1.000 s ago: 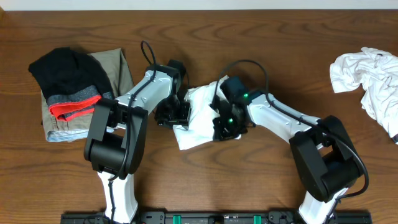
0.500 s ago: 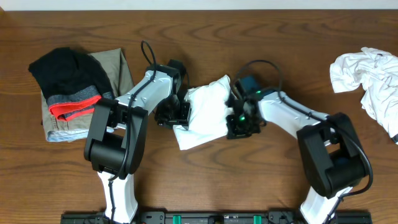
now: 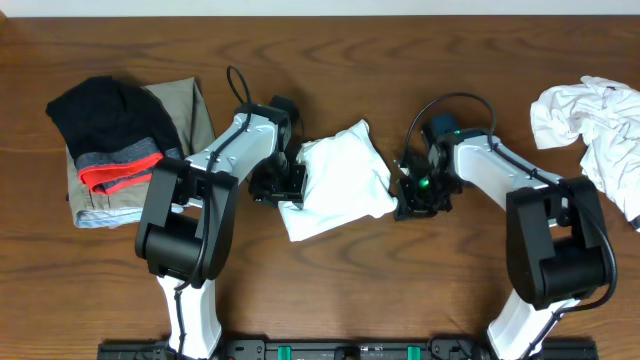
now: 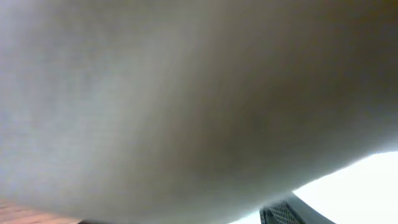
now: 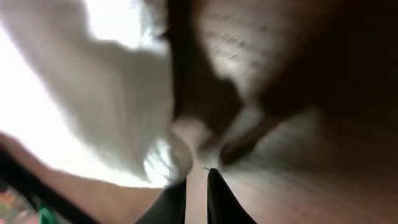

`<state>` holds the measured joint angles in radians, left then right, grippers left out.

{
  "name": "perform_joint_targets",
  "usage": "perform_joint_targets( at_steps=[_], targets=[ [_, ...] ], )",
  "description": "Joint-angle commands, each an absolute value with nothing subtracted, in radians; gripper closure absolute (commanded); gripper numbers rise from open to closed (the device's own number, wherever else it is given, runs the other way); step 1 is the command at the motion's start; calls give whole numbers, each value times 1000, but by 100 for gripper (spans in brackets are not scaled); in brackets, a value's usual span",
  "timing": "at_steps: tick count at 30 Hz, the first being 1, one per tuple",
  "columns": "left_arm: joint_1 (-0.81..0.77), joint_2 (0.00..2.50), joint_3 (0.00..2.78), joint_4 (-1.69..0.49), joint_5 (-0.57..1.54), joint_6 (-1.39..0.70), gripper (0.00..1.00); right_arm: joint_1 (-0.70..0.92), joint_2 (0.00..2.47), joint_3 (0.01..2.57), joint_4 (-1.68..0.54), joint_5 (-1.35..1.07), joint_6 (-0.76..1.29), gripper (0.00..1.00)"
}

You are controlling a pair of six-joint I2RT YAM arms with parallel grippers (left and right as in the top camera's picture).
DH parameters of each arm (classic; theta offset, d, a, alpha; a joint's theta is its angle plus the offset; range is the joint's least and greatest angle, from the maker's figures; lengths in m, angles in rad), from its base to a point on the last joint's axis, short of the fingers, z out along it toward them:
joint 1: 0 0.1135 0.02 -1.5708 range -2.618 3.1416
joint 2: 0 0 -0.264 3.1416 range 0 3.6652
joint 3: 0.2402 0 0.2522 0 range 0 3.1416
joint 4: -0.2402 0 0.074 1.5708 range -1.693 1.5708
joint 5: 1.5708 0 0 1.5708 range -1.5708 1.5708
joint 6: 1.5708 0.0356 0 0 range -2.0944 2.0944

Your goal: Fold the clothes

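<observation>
A folded white garment (image 3: 340,180) lies at the table's middle. My left gripper (image 3: 287,186) sits at its left edge, and white cloth (image 4: 186,93) fills the left wrist view, so how its jaws stand is hidden. My right gripper (image 3: 406,194) hovers just off the garment's right edge over bare wood. Its fingers stand almost together with only a thin slit, nothing in it (image 5: 198,179). The cloth's corner (image 5: 180,140) ends right in front of the tips. More of the clothes, a crumpled white heap (image 3: 590,125), lie at the far right.
At the far left sits a stack of black (image 3: 105,115), grey-with-red-trim (image 3: 120,170) and khaki (image 3: 190,110) pieces. Bare wooden table (image 3: 420,290) lies in front of the garment and between it and the white heap.
My right gripper has slid rightward from on top of the white garment to just beyond its right edge. The garment now lies spread wider to the right. The left arm has not moved.
</observation>
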<state>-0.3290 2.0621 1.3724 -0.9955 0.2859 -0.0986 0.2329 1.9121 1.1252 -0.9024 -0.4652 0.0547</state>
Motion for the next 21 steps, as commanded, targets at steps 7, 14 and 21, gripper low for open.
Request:
perform_joint_targets(
  at_steps=[7,14,21],
  targets=[
    [-331,1950,1406,-1050,276,-33,45,194,1841,1353,-1021,-547,-51,89],
    [-330,1724,1406,-906,113,-34,45,243,1814,1411,-1028,-558,-56,89],
    [-330,1735,1405,-591,37,32,44,338,1826,1389,-1005,-557,-15,89]
  ],
)
